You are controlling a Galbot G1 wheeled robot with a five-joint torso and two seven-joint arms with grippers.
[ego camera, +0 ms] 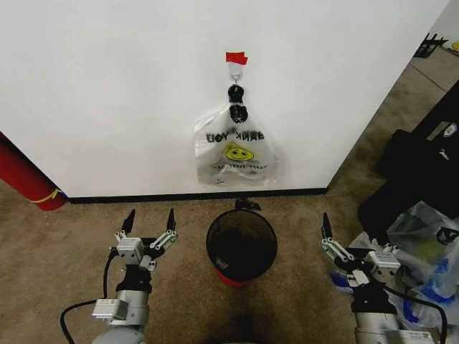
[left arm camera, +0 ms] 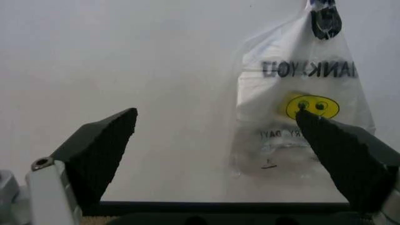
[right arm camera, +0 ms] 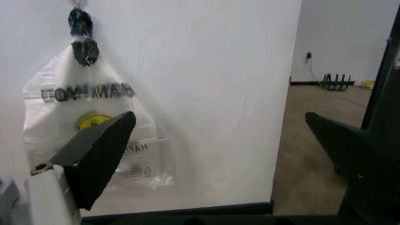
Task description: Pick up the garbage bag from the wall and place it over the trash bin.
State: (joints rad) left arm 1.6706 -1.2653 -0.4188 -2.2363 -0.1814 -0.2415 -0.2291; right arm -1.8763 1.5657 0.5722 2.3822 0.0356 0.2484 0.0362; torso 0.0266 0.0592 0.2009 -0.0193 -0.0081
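We see a translucent whitish garbage bag with black mirrored lettering and a yellow smiley face at the centre of the frame, on a plain white wall with a black baseboard. Above it sits a red tape strip. Below, the trash bin is black mesh with a red base, on brown carpet.

Trash bin stands on brown carpet.

The bag hangs flat against the white wall, knotted at its top. The right end effector is spread wide, holding nothing, near the bag.
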